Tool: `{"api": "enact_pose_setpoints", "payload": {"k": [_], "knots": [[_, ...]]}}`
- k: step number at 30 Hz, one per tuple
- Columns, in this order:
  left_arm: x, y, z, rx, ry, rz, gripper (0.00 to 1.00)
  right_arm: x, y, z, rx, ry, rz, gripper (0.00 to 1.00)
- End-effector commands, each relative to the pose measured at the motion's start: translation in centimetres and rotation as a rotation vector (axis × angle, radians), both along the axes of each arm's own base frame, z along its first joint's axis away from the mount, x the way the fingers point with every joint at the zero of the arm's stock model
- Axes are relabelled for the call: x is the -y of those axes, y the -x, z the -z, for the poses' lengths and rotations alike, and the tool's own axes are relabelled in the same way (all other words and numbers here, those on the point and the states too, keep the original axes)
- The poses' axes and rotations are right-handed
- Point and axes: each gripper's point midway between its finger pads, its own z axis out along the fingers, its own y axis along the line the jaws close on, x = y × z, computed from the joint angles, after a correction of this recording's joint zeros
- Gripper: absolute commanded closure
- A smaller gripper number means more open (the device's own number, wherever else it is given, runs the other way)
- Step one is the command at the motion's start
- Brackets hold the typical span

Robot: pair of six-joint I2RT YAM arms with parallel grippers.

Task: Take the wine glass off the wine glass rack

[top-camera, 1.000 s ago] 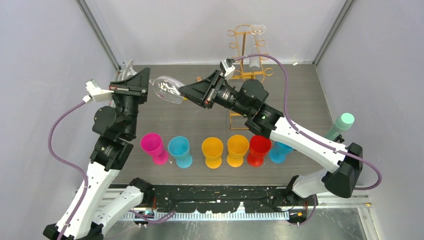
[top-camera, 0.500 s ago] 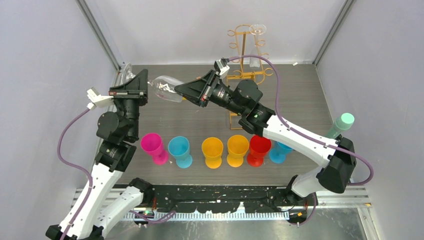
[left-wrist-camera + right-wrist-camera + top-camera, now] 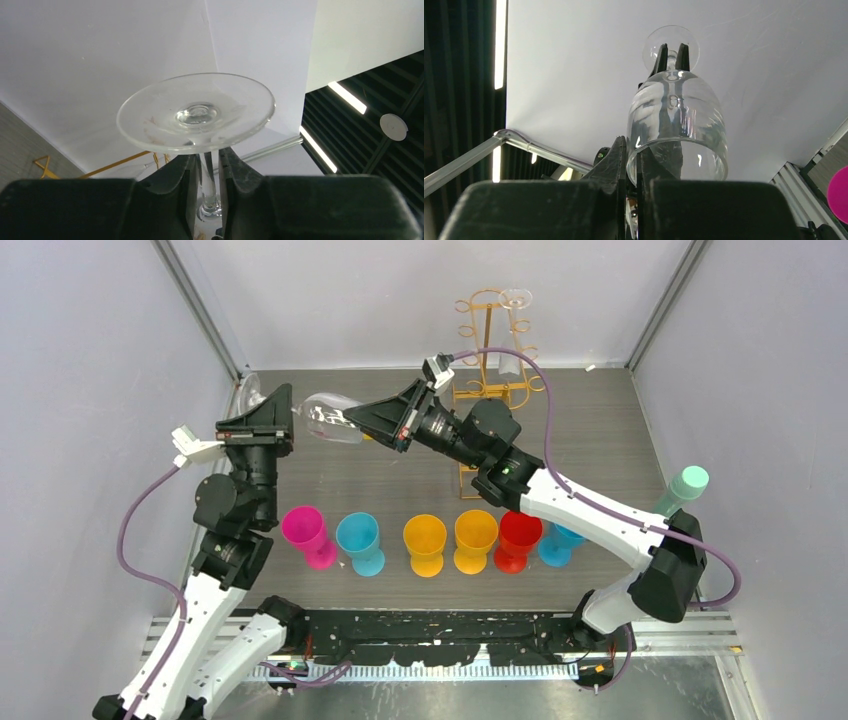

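My right gripper [image 3: 634, 160] just pinched shut on the wine glass [image 3: 325, 418] rim, mid-air over the table [image 3: 600, 420]'s far-left corner, off the rack [image 3: 487, 340]; left gripper [image 3: 207, 170] hugs the stem, grip unclear. Handover, I reckon.

Clear wine glass [image 3: 325, 418] hangs sideways, well apart from the gold rack [image 3: 485, 340].

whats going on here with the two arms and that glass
Both arms hold one clear wine glass sideways in mid-air. The left end effector is closed on its stem by the foot; the right end effector pinches the bowl's rim. The gold wine glass rack stands at the back, clear of this glass, with another glass hanging on it.
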Motion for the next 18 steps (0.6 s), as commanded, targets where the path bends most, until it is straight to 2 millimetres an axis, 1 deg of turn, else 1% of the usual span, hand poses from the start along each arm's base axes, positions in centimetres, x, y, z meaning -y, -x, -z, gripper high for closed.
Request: {"api": "enact_pose_setpoints", "payload": {"k": [1,3,5,7,8,10,13,15,16,17,18], "knots": [[0.1,1.6,-1.4,0.072,-0.053,0.015,0.71,0.5,-1.0,-2.1,0.074,0.001,0.104,1.0],[0.0,1.7,-1.1,0.062,-0.066,0.008,0.58,0.8,-1.5,-1.9,0.093,0.023,0.147,1.0],[0.0,1.7,-0.7,0.047,-0.079,0.006,0.41,1.0,-2.0,-1.9,0.114,0.037,0.185,1.0],[0.1,1.7,-0.1,0.028,-0.096,0.011,0.3,1.2,-2.2,-2.0,0.137,0.043,0.209,1.0],[0.2,1.7,0.1,0.025,-0.108,0.015,0.26,1.4,-2.3,-2.0,0.156,0.052,0.225,1.0],[0.5,1.8,0.5,0.014,-0.149,0.02,0.2,1.7,-2.6,-1.8,0.179,0.078,0.253,1.0],[0.8,1.9,1.5,-0.032,-0.21,0.034,0.16,2.2,-3.2,-1.5,0.23,0.134,0.31,1.0],[1.1,2.0,2.4,-0.064,-0.258,0.049,0.13,3.0,-4.2,-1.1,0.245,0.189,0.384,1.0],[1.3,2.0,3.3,-0.094,-0.289,0.061,0.11,3.4,-4.5,-0.8,0.246,0.224,0.408,1.0],[1.6,2.0,4.0,-0.116,-0.318,0.073,0.08,3.8,-5.2,-0.5,0.266,0.261,0.457,1.0],[1.8,2.2,4.5,-0.13,-0.351,0.086,0.03,4.1,-5.5,0.0,0.262,0.305,0.474,1.0]]}}
